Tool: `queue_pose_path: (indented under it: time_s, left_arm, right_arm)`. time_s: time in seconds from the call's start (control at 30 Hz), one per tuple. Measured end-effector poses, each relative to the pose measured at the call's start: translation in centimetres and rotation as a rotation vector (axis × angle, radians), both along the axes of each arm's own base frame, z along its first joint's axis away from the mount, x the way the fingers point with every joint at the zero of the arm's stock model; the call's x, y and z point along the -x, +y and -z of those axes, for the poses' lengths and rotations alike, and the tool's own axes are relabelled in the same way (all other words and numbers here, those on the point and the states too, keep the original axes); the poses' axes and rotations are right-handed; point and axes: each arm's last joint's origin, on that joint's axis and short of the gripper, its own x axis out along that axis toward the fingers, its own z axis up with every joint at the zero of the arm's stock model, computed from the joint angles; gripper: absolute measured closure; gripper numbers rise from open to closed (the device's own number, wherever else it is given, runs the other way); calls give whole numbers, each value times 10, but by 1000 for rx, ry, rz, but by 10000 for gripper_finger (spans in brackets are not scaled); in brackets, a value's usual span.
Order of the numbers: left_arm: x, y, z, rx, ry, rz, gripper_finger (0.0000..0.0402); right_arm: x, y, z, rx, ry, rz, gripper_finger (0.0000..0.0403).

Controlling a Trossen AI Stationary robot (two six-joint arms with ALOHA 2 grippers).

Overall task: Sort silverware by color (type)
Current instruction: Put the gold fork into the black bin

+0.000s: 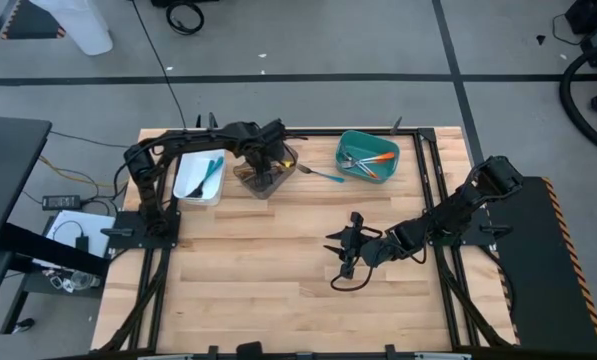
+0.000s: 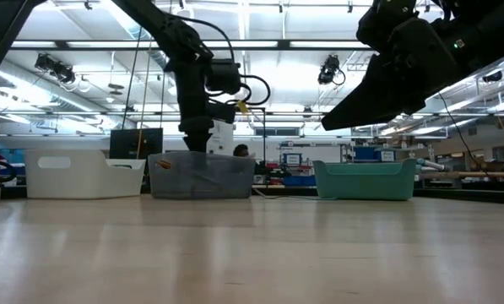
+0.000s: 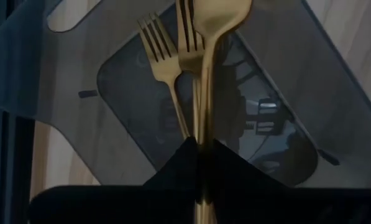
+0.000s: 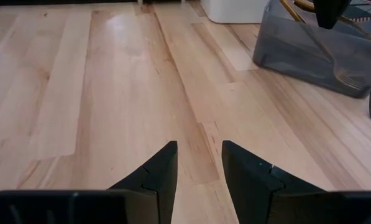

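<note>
My left gripper (image 1: 268, 160) is over the grey-brown bin (image 1: 261, 182), pointing down into it, and is shut on a gold spoon (image 3: 219, 15). Two gold forks (image 3: 157, 40) lie in that bin beside the spoon. The white bin (image 1: 190, 190) holds blue-handled utensils (image 1: 213, 170). Orange-handled ones (image 1: 378, 158) lie in the teal bin (image 1: 344, 146). One metal fork (image 1: 318, 173) lies flat on the table between the grey-brown and teal bins. My right gripper (image 1: 344, 250) hovers open over bare table, right of centre. My left gripper pinches the gold spoon's handle (image 3: 203, 121) between its two shut fingers (image 3: 173, 165). The fingers come from above, pointing down, along the handle. The spoon's bowl end points down into the grey-brown bin (image 3: 284, 93); whether it touches the floor cannot be told.
The three bins stand in a row along the far side of the table (image 1: 278, 280): white (image 2: 74, 173), grey-brown (image 2: 201, 176), teal (image 2: 365, 179). In the right wrist view, bare wood lies ahead of my open right gripper (image 4: 197, 165), with the grey-brown bin (image 4: 322, 50) farther off.
</note>
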Motion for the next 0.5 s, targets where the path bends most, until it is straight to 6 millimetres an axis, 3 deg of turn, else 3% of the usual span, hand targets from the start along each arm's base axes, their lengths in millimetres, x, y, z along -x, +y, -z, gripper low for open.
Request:
queue_pose_path:
  time_s: [0.33, 0.5]
  left_arm:
    - [9, -5, -1, 47, 74, -50, 369]
    - [6, -3, -18, 58, 81, -82, 369]
  right_arm:
    - [-1, 0, -2, 12, -15, -7, 266]
    - [-3, -3, -3, 31, -24, -8, 266]
